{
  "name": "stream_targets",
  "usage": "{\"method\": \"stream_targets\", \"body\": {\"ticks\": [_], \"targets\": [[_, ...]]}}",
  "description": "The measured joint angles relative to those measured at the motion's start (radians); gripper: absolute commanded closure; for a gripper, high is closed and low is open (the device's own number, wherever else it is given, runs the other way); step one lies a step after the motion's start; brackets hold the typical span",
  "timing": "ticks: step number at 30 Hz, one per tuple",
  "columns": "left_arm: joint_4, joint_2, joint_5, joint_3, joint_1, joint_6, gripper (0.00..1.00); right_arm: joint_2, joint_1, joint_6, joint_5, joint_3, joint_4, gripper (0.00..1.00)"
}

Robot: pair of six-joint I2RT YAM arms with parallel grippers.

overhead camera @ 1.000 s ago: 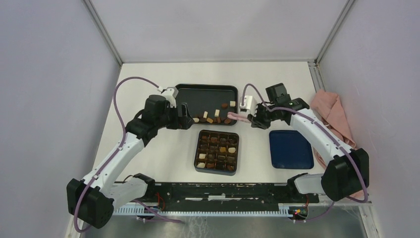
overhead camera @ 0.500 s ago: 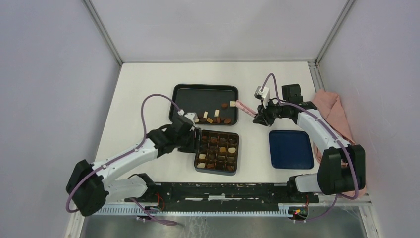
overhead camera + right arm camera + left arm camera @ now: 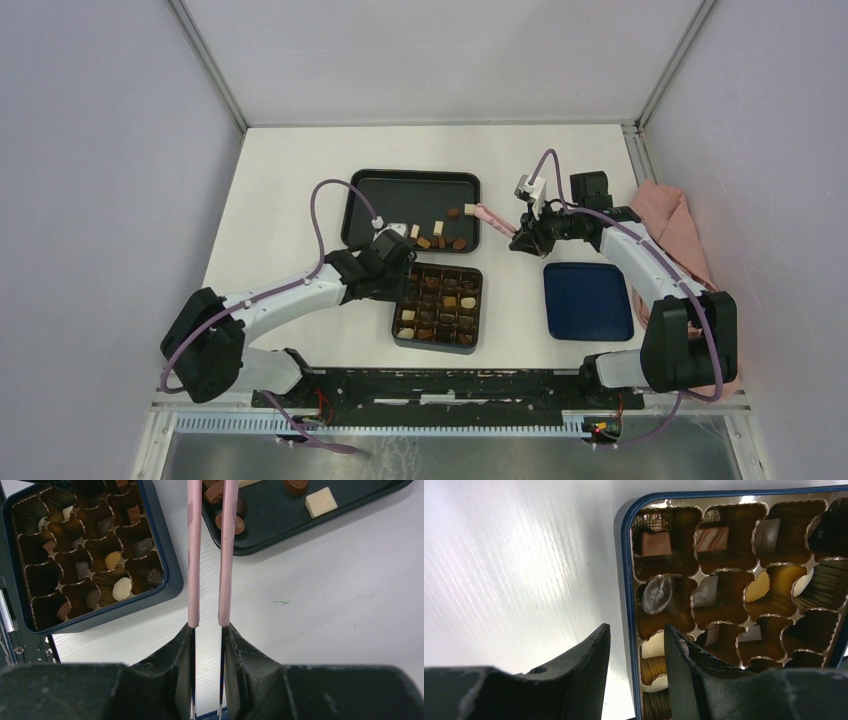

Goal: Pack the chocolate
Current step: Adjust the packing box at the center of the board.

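Note:
Loose chocolate pieces (image 3: pixel 436 240) lie in the black tray (image 3: pixel 400 195); they also show in the right wrist view (image 3: pixel 320 502). More chocolate (image 3: pixel 656 543) sits in cups of the dark blue box (image 3: pixel 438 340). My left gripper (image 3: pixel 400 281) is open, and its fingers straddle the box's left rim (image 3: pixel 626 580), one outside on the table, one inside over the cups. My right gripper (image 3: pixel 521 241) is shut on the pink tweezers (image 3: pixel 194 555), held over the table to the right of the box and the tray. The tweezer arms stand apart; their tips are out of the wrist view.
The box's blue lid (image 3: pixel 588 301) lies on the table to the right of the box. A pink cloth (image 3: pixel 672 225) is bunched at the right wall. The walls of the enclosure stand close on three sides.
My left gripper moved from the tray's lower left down to the box's left rim. My right gripper shifted only slightly with the tweezers, then held still.

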Motion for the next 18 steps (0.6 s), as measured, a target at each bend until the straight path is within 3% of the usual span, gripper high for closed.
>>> {"method": "stream_targets", "body": {"ticks": [7, 15, 18], "targets": [[0.019, 0.036, -0.016, 0.007, 0.000, 0.000, 0.57, 0.002, 0.000, 0.000, -0.001, 0.000, 0.000, 0.71], [0.035, 0.085, -0.028, 0.014, 0.000, 0.001, 0.79, 0.004, 0.000, -0.008, -0.003, 0.000, 0.000, 0.71], [0.044, 0.085, -0.032, 0.014, 0.000, 0.001, 0.92, 0.004, 0.000, -0.011, -0.010, 0.000, -0.001, 0.71]]}}
